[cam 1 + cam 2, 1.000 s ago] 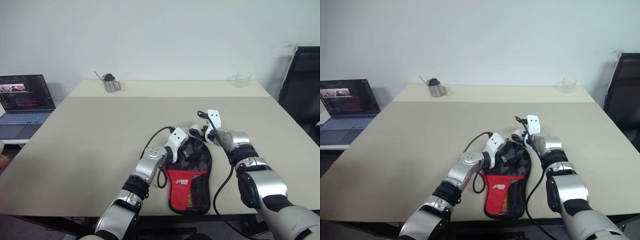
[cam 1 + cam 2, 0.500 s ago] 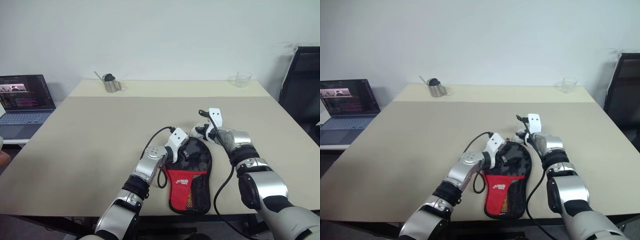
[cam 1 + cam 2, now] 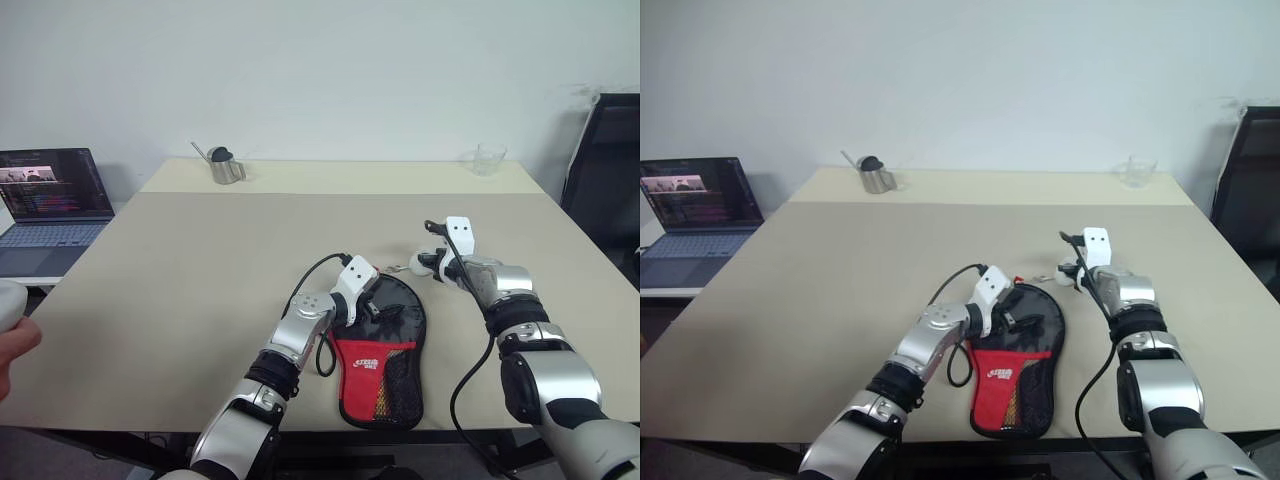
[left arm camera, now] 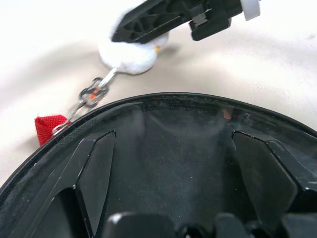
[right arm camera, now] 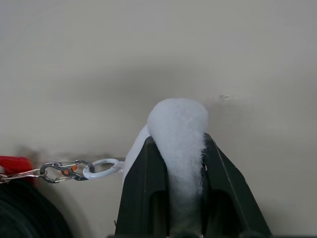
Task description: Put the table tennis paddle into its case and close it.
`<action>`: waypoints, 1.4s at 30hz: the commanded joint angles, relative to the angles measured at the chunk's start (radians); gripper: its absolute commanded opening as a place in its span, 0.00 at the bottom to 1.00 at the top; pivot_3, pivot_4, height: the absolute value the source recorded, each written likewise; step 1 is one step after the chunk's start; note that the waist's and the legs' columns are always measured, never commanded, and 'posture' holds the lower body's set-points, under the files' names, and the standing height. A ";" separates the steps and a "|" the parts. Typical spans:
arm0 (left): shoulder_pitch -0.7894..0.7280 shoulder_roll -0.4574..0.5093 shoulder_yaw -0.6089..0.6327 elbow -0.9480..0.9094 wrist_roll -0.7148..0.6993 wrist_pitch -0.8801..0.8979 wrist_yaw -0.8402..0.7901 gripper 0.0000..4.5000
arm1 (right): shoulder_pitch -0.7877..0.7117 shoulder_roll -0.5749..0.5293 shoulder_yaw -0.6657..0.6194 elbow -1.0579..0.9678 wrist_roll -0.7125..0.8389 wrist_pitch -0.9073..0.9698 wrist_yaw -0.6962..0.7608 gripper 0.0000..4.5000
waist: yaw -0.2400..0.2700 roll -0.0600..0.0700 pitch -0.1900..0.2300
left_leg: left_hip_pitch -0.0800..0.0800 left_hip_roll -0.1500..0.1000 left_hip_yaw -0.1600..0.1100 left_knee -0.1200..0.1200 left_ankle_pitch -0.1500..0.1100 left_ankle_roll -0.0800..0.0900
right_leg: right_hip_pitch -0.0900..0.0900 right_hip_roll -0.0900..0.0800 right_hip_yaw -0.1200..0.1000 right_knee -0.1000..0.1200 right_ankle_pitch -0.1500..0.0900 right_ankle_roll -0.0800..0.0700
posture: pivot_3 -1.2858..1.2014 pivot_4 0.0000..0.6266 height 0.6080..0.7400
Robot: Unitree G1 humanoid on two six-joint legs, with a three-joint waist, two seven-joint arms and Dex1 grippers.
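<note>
R gripper (image 5: 174,148) now pinching white fluffy zip-pull (image 5: 177,124), dragged toward 3 o'clock from case (image 3: 385,345); closing begun. L fingers (image 4: 94,173) spread on case.

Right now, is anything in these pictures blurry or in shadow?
Right wrist view: the white pompom is sharp, the tabletop behind soft, with a faint shadow. Left wrist view: the case up close looks hazy. Eye views: even light, no glare.
</note>
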 commanded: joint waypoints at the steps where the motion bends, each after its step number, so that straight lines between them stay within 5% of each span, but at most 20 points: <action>1: 0.026 0.007 -0.023 0.045 0.020 0.024 -0.002 0.91 | -0.004 -0.062 -0.022 -0.052 -0.009 -0.001 -0.008 0.07 | 0.000 0.000 0.000 | 0.000 0.000 0.000 0.000 0.000 0.000 | 0.000 0.000 0.000 0.000 0.000 0.000 | 0.52 0.24 1.00; 12: 0.027 0.007 -0.020 0.040 0.012 0.032 0.002 0.91 | 0.050 -0.166 0.007 -0.122 -0.025 0.035 0.059 0.07 | 0.002 0.000 0.000 | 0.000 0.000 0.000 -0.002 0.000 0.000 | 0.000 0.000 0.000 -0.002 0.000 0.000 | 0.52 0.24 1.00; 27: 0.024 0.009 -0.029 0.047 0.013 0.033 -0.005 0.91 | 0.380 -0.352 0.111 -0.682 0.043 0.065 0.472 0.07 | 0.016 0.000 0.000 | 0.001 -0.002 0.000 -0.006 0.000 0.000 | 0.000 0.000 0.000 -0.006 0.000 0.001 | 0.52 0.24 1.00; 42: 0.011 0.007 -0.044 0.058 0.020 0.029 -0.012 0.91 | 0.546 -0.437 0.157 -0.765 0.046 -0.028 0.634 0.07 | 0.018 0.000 0.000 | 0.000 -0.003 -0.001 -0.011 0.000 0.000 | 0.003 0.000 -0.001 -0.017 0.001 0.003 | 0.52 0.24 1.00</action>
